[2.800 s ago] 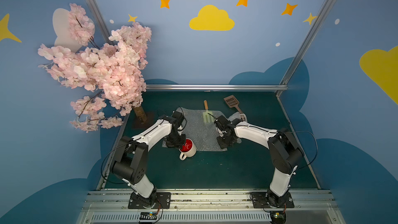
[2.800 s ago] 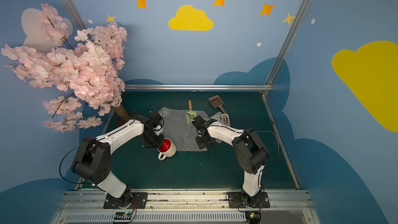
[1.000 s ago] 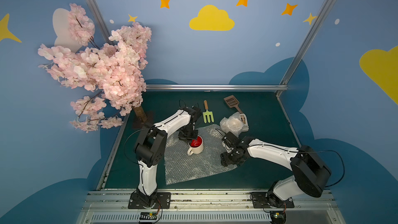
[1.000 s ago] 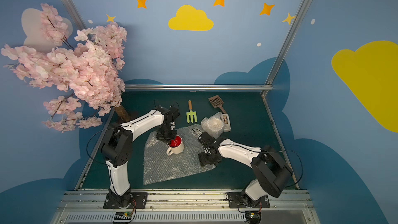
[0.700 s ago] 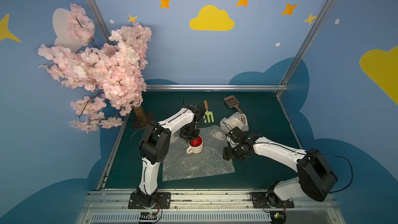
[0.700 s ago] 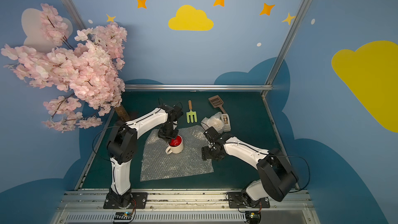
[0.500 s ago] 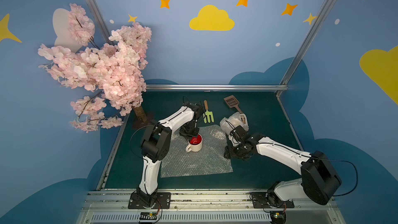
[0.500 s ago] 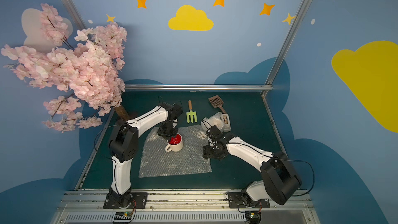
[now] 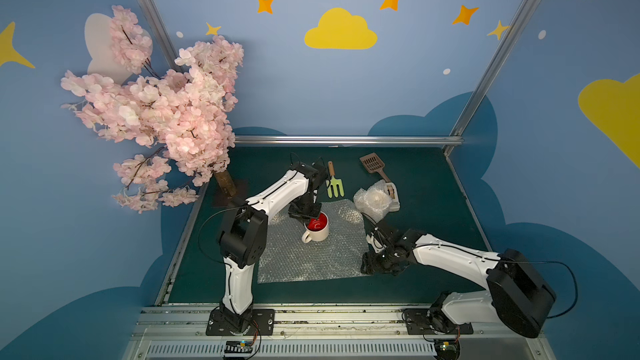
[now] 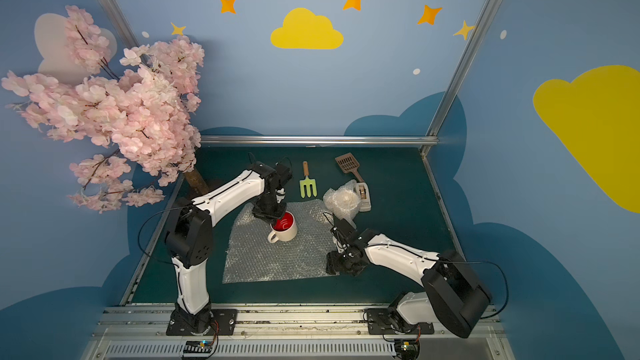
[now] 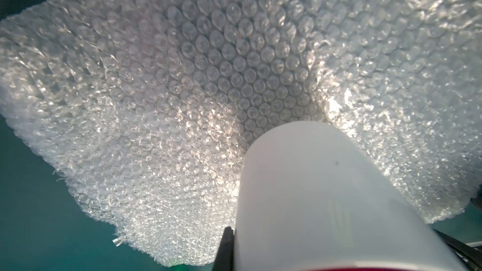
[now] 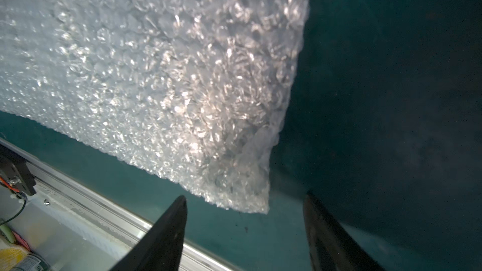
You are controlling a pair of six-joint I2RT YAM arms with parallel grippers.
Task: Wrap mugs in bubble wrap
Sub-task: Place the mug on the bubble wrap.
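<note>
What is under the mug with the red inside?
Under the mug lies the bubble wrap sheet, spread on the green table. The spot right beneath the mug is covered.

Both top views are sharp and evenly lit from overhead; the green table [image 9: 415, 185] sits dimmer than its surroundings, and the metal posts [image 9: 498, 46] splay outward with wide-angle distortion. The wrist views are dimmer and smeared: glare sparkles on the bubble wrap [image 11: 182, 100], the close mug [image 11: 326, 191] is pale and out of focus, and half the right wrist view sinks into deep shadow
</note>
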